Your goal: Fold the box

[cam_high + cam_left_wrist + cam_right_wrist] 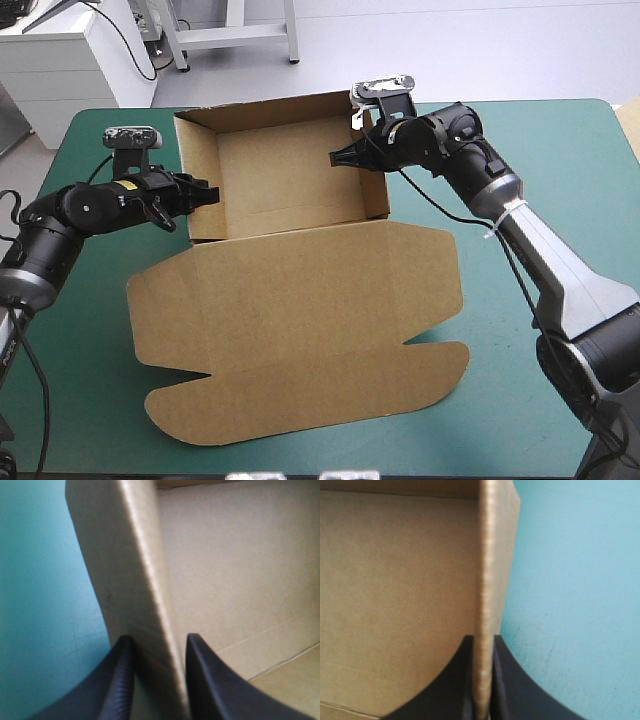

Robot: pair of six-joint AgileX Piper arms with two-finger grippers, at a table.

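**Both side walls pinched, lid open**

You have the brown cut-board box (300, 260) held up above the far half of the table's teal-green cover (90, 380). It is built up as an open tray, and its wide lid (300, 320) is spread flat toward the near edge.

The left gripper (205, 192) straddles the tray's left wall (183, 160). In its wrist view the 2 black fingers (215, 680) sit close on either side of the board, nearly together with the wall between them.

The right gripper (340, 157) does the same on the right wall (382, 190). Its fingers (507, 680) are pressed tight against both faces of the board.

The 2 grips look meant to keep the doubled side walls upright and square, so the tucked panels cannot spring back out. With 1 wall held from each side, the tray is also held up off the cover.

I judge the tray stage nearly done. What remains is seating the walls firmly and letting go cleanly. Watch the left wall, which leans a little in its wrist view.
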